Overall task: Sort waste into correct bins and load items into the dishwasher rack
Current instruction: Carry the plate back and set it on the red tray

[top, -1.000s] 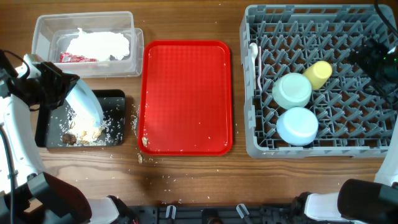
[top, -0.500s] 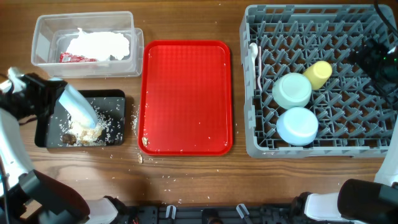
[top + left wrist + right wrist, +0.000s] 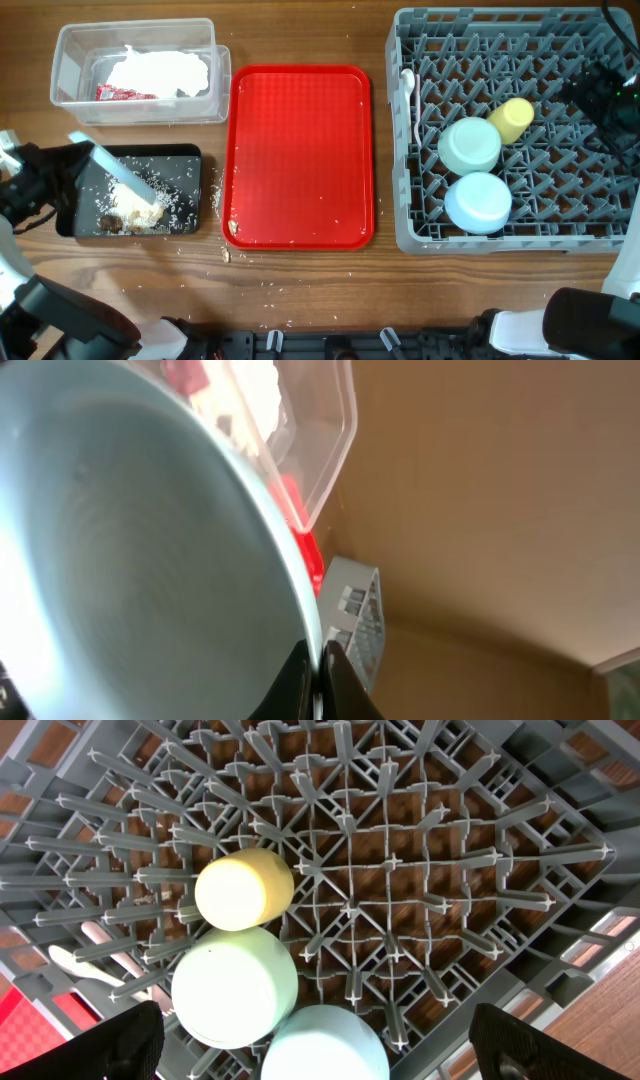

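Note:
My left gripper [image 3: 78,168] is shut on the rim of the pale blue plate [image 3: 120,180] and holds it steeply tilted, almost on edge, over the black tray [image 3: 182,153]. Brown-and-white food scraps [image 3: 130,214] and crumbs lie in the tray under the plate's low edge. In the left wrist view the plate [image 3: 130,560] fills the left side, with the jaws [image 3: 318,682] clamped on its rim. The clear tub [image 3: 65,60] holds white napkins [image 3: 160,70] and a red wrapper [image 3: 124,93]. My right gripper [image 3: 320,1045] is open and empty above the dishwasher rack [image 3: 560,60].
The rack holds a mint-green bowl [image 3: 470,145], a light blue bowl [image 3: 478,203], a yellow cup [image 3: 512,118] and a white plastic utensil [image 3: 408,100]. A large red tray [image 3: 300,150] lies between the bins and the rack. Crumbs are scattered on the table near its lower left corner.
The left gripper has moved left and toward the table's front, tipping the plate steeper until it shows almost edge-on. More scraps lie in the black tray. The right arm has not moved.

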